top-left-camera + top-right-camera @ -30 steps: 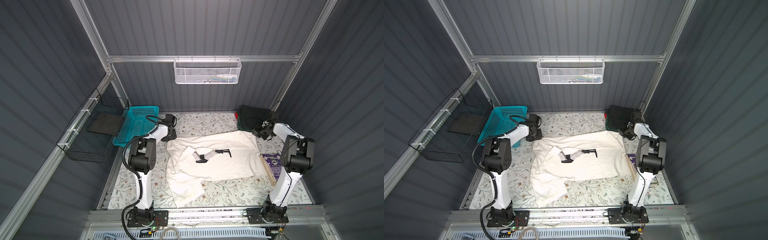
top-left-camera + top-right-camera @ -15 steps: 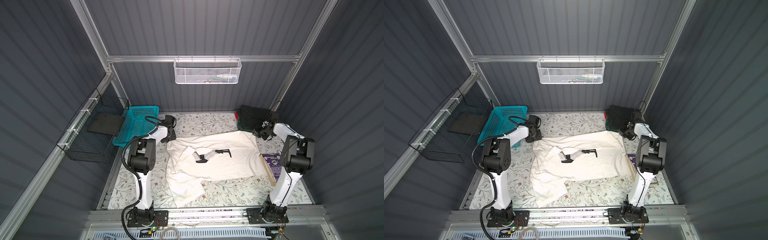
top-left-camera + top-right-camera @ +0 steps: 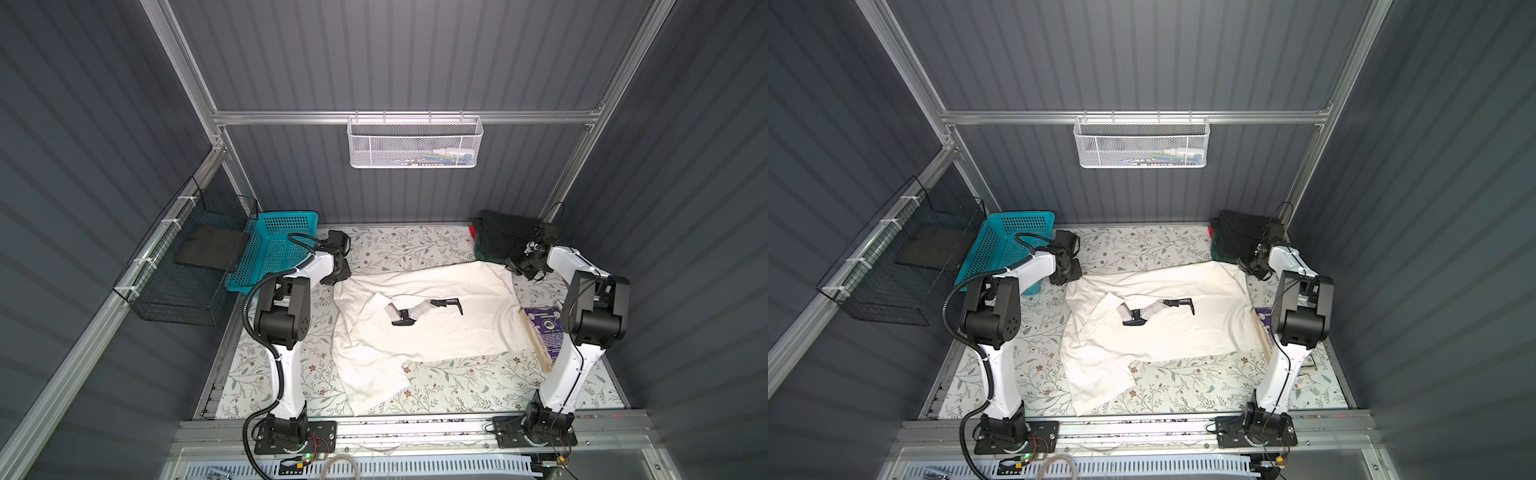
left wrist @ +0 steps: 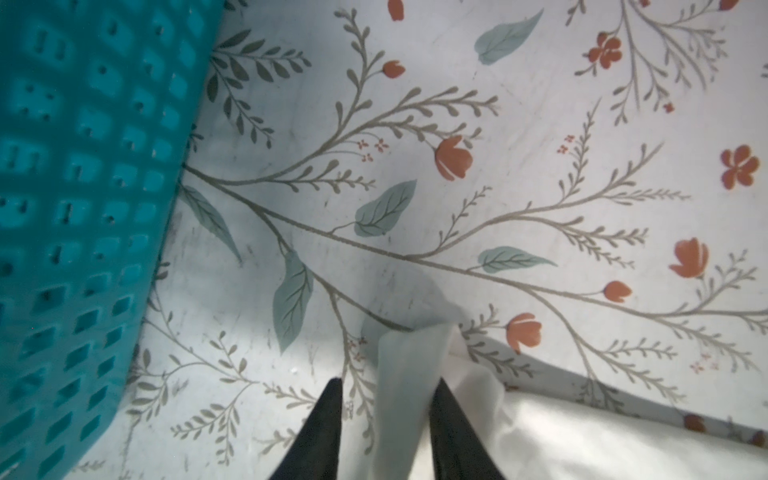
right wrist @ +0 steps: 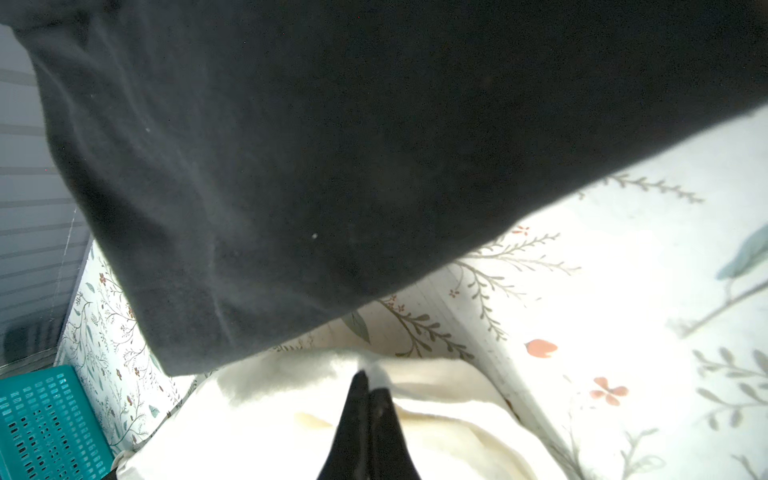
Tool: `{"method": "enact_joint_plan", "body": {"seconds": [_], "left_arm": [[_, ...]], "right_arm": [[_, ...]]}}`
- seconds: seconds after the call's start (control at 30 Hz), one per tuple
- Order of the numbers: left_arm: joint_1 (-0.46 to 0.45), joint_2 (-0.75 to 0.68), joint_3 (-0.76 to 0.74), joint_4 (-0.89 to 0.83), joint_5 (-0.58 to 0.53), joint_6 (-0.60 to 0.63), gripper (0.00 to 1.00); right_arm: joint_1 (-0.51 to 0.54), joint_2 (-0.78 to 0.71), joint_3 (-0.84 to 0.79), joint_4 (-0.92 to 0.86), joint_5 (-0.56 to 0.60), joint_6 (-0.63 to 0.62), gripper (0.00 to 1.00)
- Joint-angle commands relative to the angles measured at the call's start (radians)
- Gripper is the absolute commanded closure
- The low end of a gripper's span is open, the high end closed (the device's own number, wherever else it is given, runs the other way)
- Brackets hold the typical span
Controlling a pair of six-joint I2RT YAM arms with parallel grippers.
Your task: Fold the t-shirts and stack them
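A large off-white t-shirt [image 3: 436, 332] [image 3: 1175, 332] lies spread and rumpled on the floral table cover, its black-and-grey print [image 3: 415, 311] facing up. My left gripper [image 3: 332, 278] [image 3: 1065, 278] is low at the shirt's far left corner. In the left wrist view its jaws [image 4: 388, 380] stand apart, with a raised flap of the shirt [image 4: 407, 374] between them and a gap beside one finger. My right gripper [image 3: 513, 266] [image 3: 1246, 266] [image 5: 370, 380] is shut on the shirt's far right edge [image 5: 436, 374]. A stack of dark folded shirts [image 3: 503, 237] [image 5: 332, 145] sits just behind it.
A teal basket [image 3: 274, 249] [image 4: 62, 208] stands right beside the left gripper. A black wire basket [image 3: 195, 266] hangs on the left wall and a white mesh basket [image 3: 415, 143] on the back wall. A purple box [image 3: 544, 332] lies by the right arm.
The left jaws have narrowed around the shirt's corner. Both arms and the shirt have hardly moved.
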Motion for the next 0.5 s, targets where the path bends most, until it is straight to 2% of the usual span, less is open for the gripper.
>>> {"method": "enact_joint_plan", "body": {"seconds": [0.0,0.17,0.2,0.23,0.47], "left_arm": [[0.009,0.006,0.012,0.0,0.014,0.003,0.67],[0.009,0.026,0.037,-0.021,0.003,0.02,0.79],[0.01,0.03,0.043,-0.03,0.0,0.024,0.86],[0.014,0.031,0.051,-0.041,-0.011,0.025,0.98],[0.104,-0.036,0.044,-0.076,0.005,0.0,1.0]], "right_arm": [[-0.012,0.018,-0.01,0.005,-0.002,-0.008,1.0],[-0.013,0.025,-0.009,0.009,-0.006,-0.006,1.0],[-0.014,0.025,-0.008,0.009,-0.009,-0.006,1.0],[-0.014,0.025,-0.009,0.009,-0.009,-0.005,1.0],[-0.026,0.026,0.001,-0.001,0.019,-0.002,1.0]]}}
